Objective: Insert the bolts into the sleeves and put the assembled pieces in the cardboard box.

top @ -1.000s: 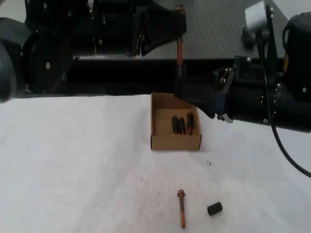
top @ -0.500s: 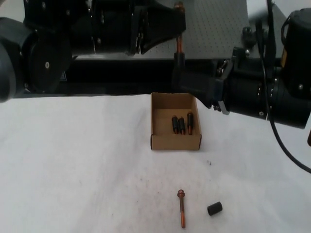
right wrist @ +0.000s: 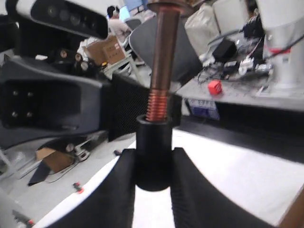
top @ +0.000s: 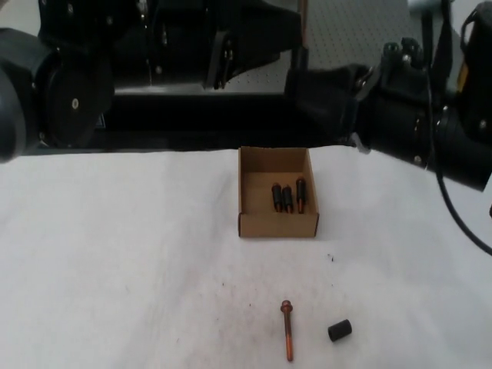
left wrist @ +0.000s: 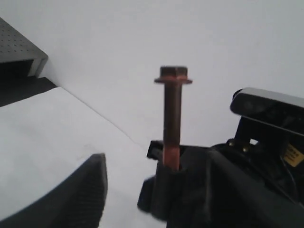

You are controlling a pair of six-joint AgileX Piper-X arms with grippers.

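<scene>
I'm mid-insertion. My right gripper (right wrist: 153, 187) pinches the sleeve (right wrist: 153, 142), and the bolt (right wrist: 162, 57) stands in it with threads showing. Next it needs seating fully, then carrying down to the cardboard box (top: 277, 224). Beyond, my left gripper (top: 286, 34) looks spread and off the bolt, I think.

The right gripper (right wrist: 153, 159), clamped on the sleeve (right wrist: 153, 137) with the bolt (top: 302, 23) standing in it, has lifted and drifted toward 1 o'clock in the high view. A second ago it hung low, overlapping the far right corner of the box (top: 278, 224). Now it sits well above and beyond that corner, leaving the whole box uncovered. The bolt has gone up with it, and its head has passed beyond the high view's top edge.
</scene>
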